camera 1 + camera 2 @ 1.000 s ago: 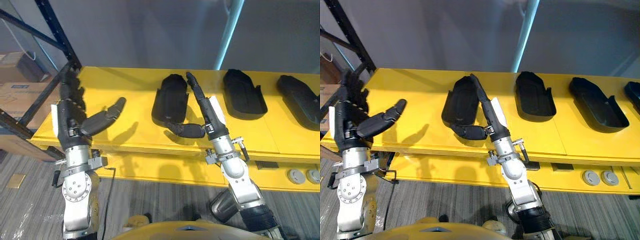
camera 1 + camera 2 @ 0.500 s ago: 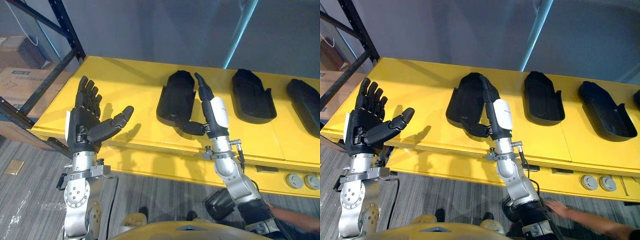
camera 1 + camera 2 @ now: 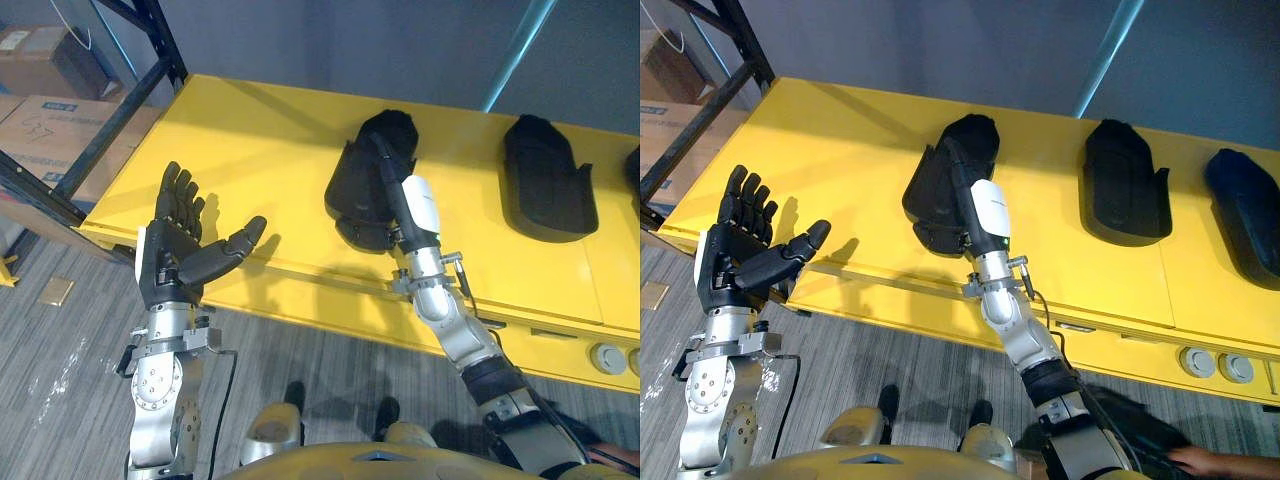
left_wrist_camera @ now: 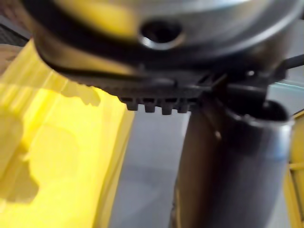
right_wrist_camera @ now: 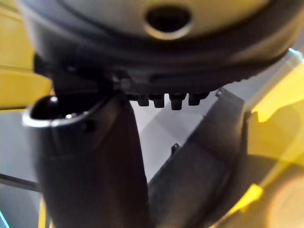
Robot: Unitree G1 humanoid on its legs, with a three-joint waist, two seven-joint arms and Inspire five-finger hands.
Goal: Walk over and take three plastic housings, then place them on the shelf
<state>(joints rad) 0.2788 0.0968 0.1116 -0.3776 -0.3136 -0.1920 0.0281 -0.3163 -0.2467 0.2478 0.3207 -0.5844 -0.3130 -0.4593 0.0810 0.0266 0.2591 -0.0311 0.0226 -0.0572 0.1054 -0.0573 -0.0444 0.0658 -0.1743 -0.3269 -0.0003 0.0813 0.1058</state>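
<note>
Left hand (image 3: 170, 262) is up off the near left corner of the yellow counter (image 3: 250, 140), fingers spread and straight, thumb out to the side, holding nothing.

Right hand (image 3: 416, 208) reaches forward onto the leftmost plastic housing (image 3: 350, 190), lying along its length. It is dark on dark, and I cannot tell whether it is gripping or just resting there (the wrist view shows the housing's wall close by the thumb, nothing clearer).

That housing sits on the counter near the back edge. A second housing (image 3: 545, 175) lies apart to its right, and a third (image 3: 1245, 215) further right again.

Cardboard boxes (image 3: 55, 125) sit beside a dark rack (image 3: 150, 55) on the left. A person's hand (image 3: 1193, 460) is low on the floor to the right.
</note>
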